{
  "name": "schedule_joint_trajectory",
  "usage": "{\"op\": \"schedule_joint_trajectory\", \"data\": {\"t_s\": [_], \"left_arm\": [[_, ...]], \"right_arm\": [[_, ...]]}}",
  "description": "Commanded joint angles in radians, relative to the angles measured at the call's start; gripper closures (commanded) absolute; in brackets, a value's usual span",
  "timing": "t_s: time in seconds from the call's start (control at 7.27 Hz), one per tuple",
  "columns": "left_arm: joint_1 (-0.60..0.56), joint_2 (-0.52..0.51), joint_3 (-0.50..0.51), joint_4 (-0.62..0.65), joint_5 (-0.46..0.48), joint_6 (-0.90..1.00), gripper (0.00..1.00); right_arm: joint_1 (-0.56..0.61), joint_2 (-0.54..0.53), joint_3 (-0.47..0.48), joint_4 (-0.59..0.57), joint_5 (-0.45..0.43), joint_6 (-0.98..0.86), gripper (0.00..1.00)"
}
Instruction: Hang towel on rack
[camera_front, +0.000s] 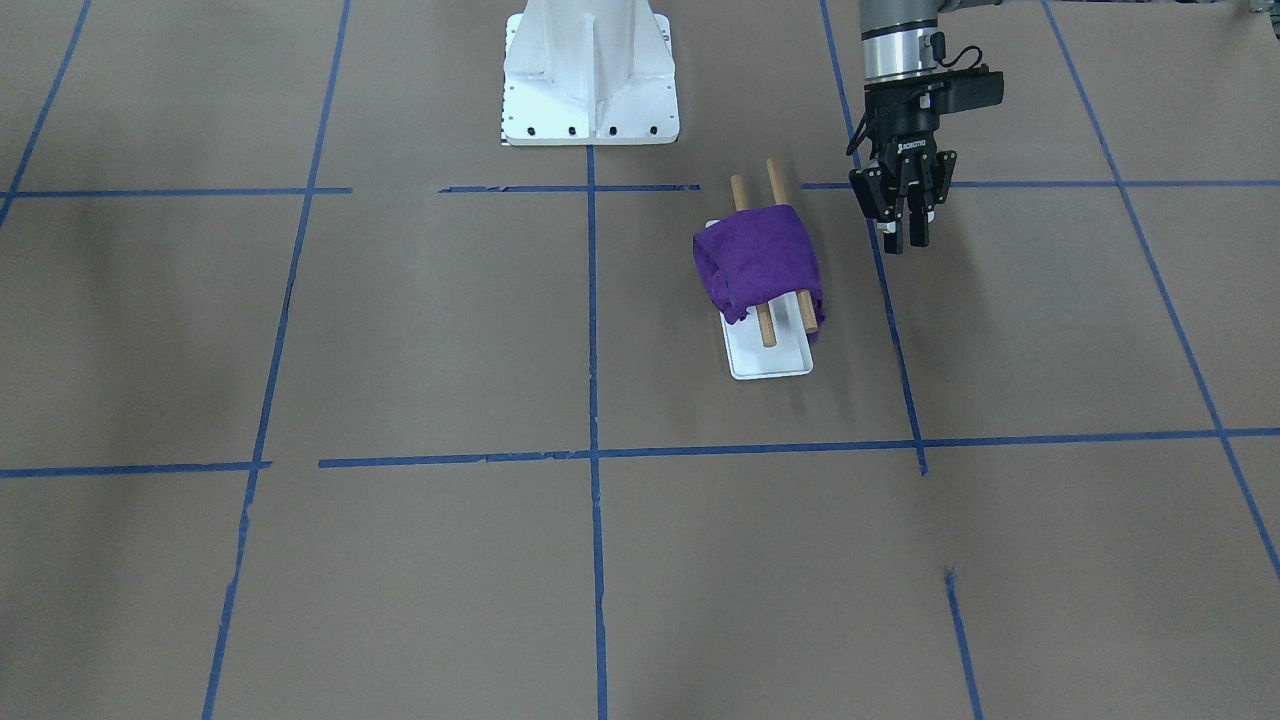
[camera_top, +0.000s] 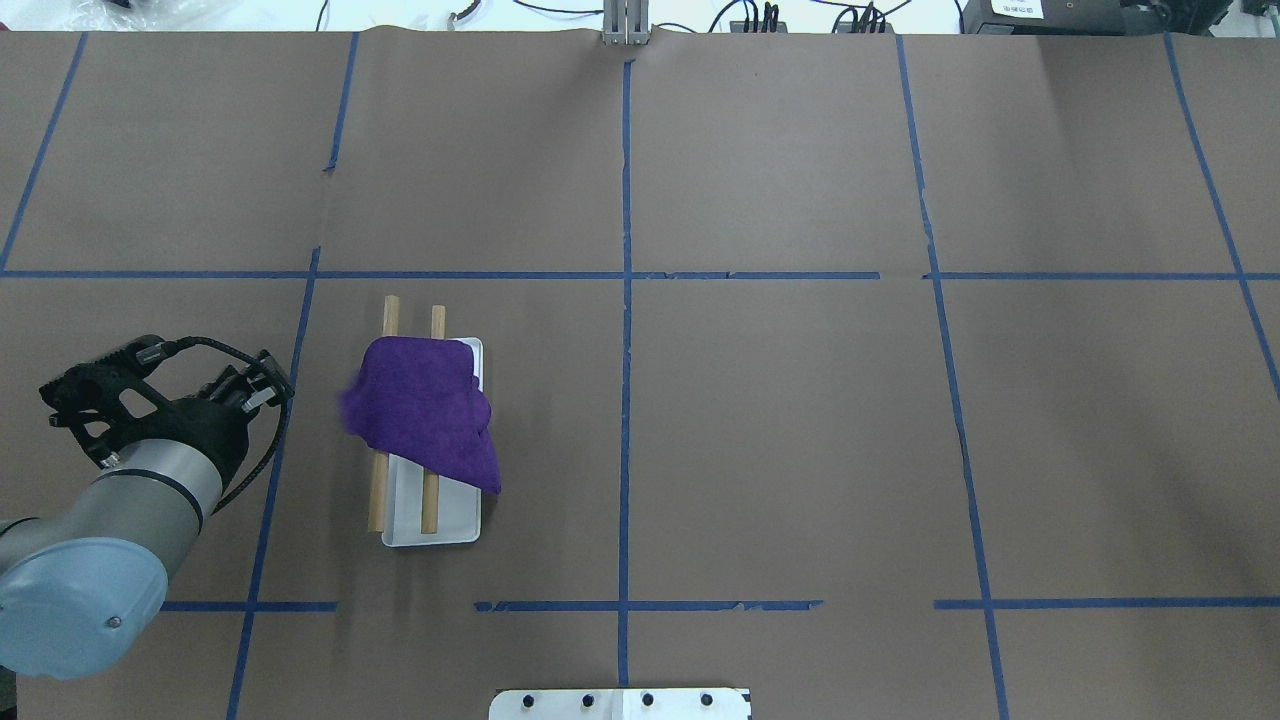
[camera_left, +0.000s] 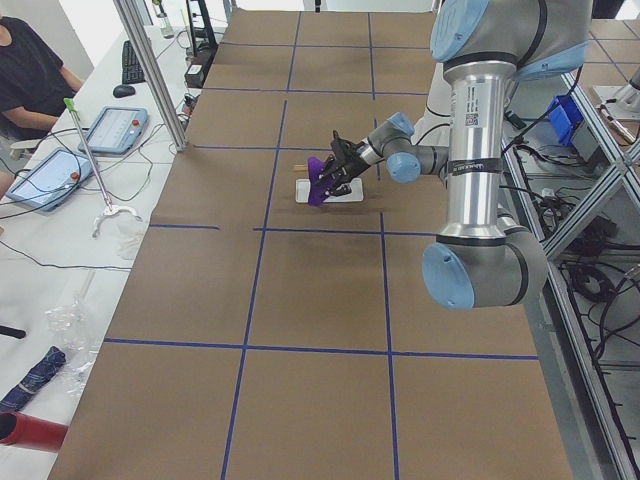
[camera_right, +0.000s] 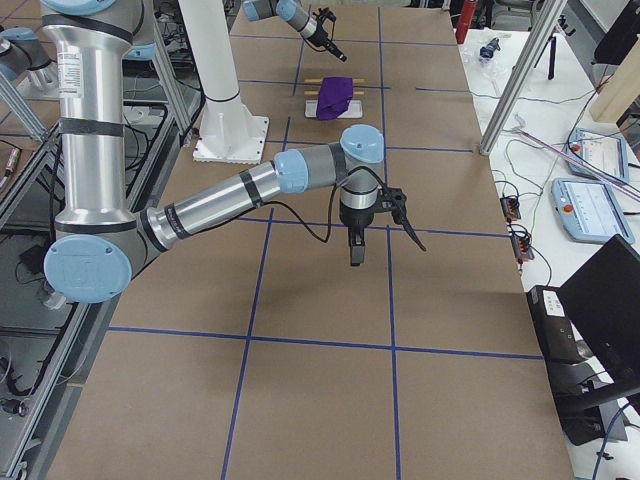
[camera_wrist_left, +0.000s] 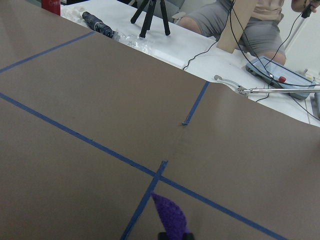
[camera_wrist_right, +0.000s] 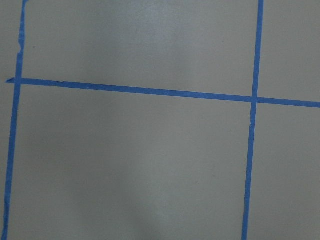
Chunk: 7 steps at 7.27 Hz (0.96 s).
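The purple towel lies draped over both wooden dowels of the rack, whose white tray base shows below it. In the overhead view the towel covers the middle of the rack, with one corner hanging off the tray's side. My left gripper hovers beside the rack, apart from the towel, with its fingers close together and empty. A purple tip shows at the bottom of the left wrist view. My right gripper hangs over bare table far from the rack; I cannot tell its state.
The white robot pedestal stands behind the rack. Blue tape lines cross the brown table cover. Operators, tablets and cables sit along the far table edge. The right wrist view shows only table and tape.
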Motion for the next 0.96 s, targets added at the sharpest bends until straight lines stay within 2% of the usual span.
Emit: {"op": "schedule_joint_trajectory", "data": {"t_s": [0.0,0.28,0.55,0.83], "left_arm": [[-0.117,-0.030,-0.004,-0.001,-0.188,0.207,0.00],[-0.223,-0.056,0.003,-0.001,-0.357,0.408,0.00],[-0.383,-0.055,0.019,0.000,-0.520,0.707,0.00],[-0.583,-0.052,0.058,0.011,-0.789,1.004,0.00]], "right_arm": [[0.096,-0.007,-0.087,0.002,0.023,-0.173,0.00],[0.150,-0.009,-0.115,0.002,0.054,-0.178,0.00],[0.167,-0.024,-0.132,0.002,0.056,-0.180,0.00],[0.168,-0.035,-0.143,0.004,0.068,-0.180,0.00]]}}
